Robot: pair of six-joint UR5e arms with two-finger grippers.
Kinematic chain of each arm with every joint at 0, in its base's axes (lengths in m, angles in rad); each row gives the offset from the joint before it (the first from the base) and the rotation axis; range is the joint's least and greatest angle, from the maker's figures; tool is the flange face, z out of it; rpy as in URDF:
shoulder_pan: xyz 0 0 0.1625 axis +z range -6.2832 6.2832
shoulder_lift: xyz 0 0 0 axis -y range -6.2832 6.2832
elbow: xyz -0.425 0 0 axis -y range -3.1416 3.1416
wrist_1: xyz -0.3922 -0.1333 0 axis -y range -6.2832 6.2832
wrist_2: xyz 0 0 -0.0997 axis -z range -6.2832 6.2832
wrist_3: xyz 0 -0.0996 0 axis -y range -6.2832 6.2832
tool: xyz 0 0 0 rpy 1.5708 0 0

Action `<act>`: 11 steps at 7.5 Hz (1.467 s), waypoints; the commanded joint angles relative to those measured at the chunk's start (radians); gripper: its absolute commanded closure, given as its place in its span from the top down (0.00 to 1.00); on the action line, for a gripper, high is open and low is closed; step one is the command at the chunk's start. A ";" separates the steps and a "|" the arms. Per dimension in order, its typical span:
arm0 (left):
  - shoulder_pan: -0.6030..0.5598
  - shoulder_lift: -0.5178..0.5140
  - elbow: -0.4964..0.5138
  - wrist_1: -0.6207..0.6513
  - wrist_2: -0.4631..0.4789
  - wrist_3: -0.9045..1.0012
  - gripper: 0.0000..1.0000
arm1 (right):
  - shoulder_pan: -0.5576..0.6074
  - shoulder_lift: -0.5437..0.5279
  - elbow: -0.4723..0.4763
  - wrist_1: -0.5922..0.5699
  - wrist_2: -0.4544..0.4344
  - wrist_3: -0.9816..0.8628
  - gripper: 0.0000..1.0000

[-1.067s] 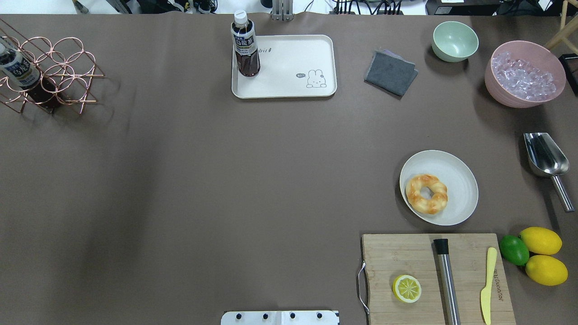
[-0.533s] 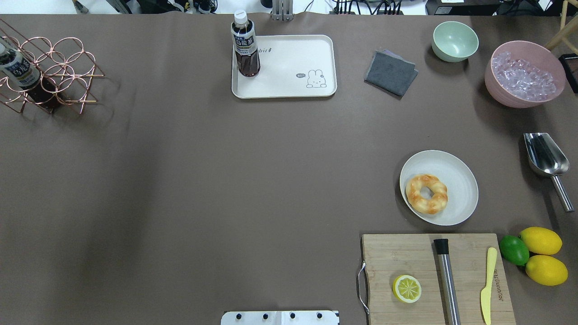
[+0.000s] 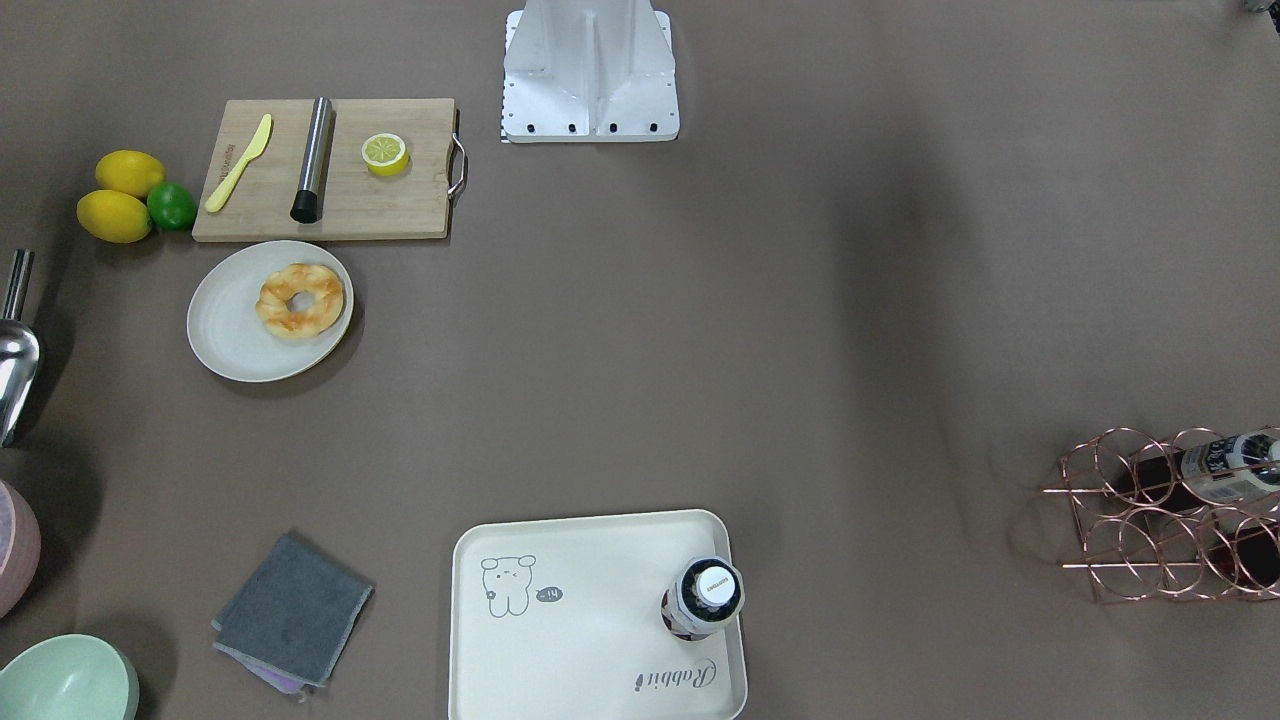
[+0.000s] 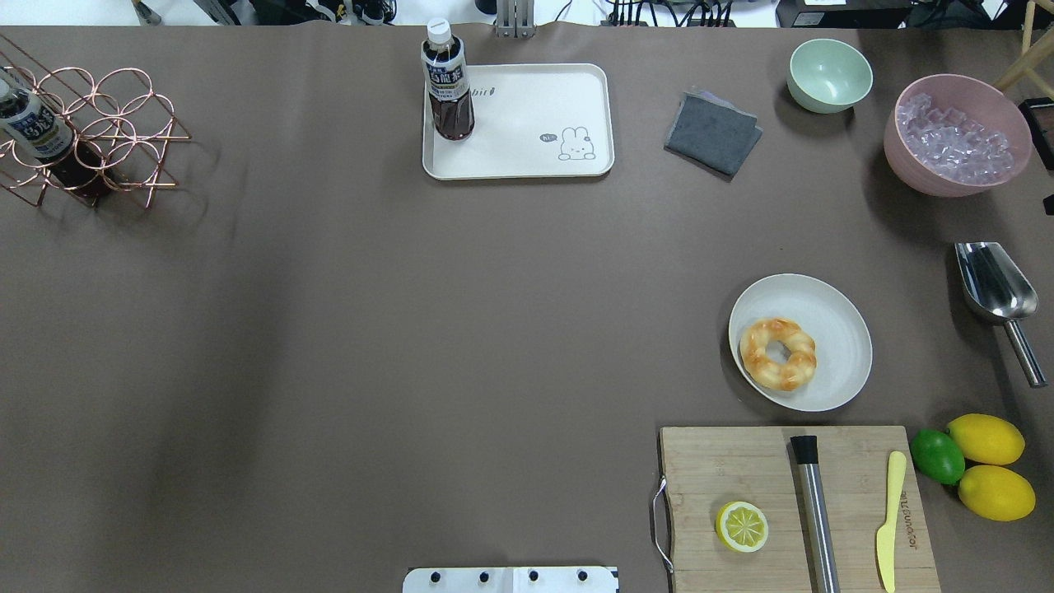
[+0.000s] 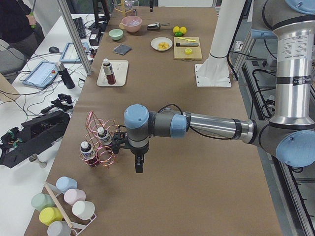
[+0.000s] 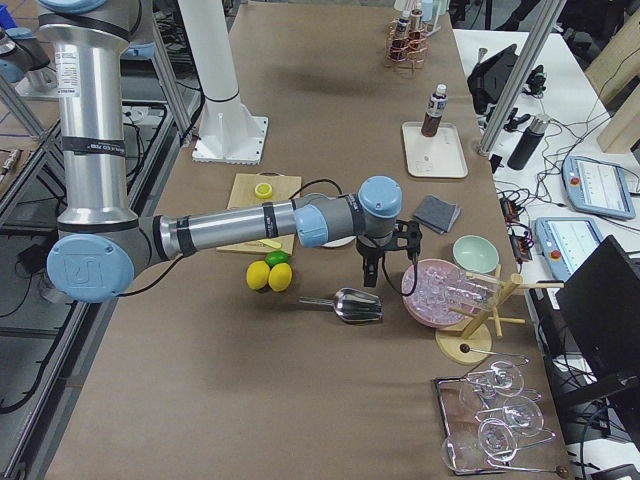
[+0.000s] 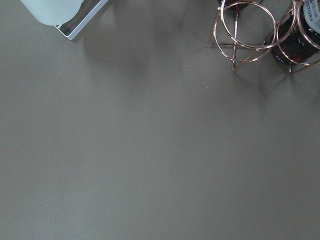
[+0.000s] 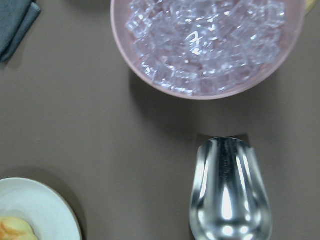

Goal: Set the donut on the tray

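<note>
Two robot arms reach over a brown-covered table, where the donut [image 4: 777, 354] lies on a round off-white plate [image 4: 836, 309] toward the robot's right end, just beyond a wooden cutting board [image 4: 725, 469] at the near edge. The cream tray [image 4: 527, 152] sits well apart from it, at the middle of the far edge. Its script reads "Rabbit", and a grey rabbit drawing comes with a speech bubble too small to read. A dark drink bottle [image 4: 447, 82] with a white cap stands upright at the middle of the tray's edge on the robot's left side, its label printed in white characters that cannot be made out. The rest of the tray is bare, and a wide stretch of bare table lies between plate and tray. Beside a yellow knife [image 4: 889, 519], the board carries small print that is not legible. The left gripper [image 5: 139, 164] hangs pointing down just beside a copper wire rack [image 4: 107, 132] toward the table's left end. The right gripper [image 6: 366, 272] hangs near a pink bowl of ice [image 4: 914, 177] and a metal scoop [image 4: 992, 284] at the right end. Whether either gripper is wide or narrow cannot be told from the side views.
</note>
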 commanded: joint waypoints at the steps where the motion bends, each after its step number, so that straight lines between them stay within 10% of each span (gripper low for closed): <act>1: 0.001 -0.001 -0.005 0.000 0.000 0.000 0.98 | -0.132 -0.059 -0.002 0.249 0.024 0.196 1.00; 5: 0.002 -0.002 -0.003 0.001 0.000 -0.001 0.98 | -0.362 -0.053 -0.091 0.552 -0.109 0.506 1.00; 11: 0.002 -0.011 0.003 0.001 0.002 0.000 0.98 | -0.502 -0.019 -0.143 0.652 -0.169 0.628 1.00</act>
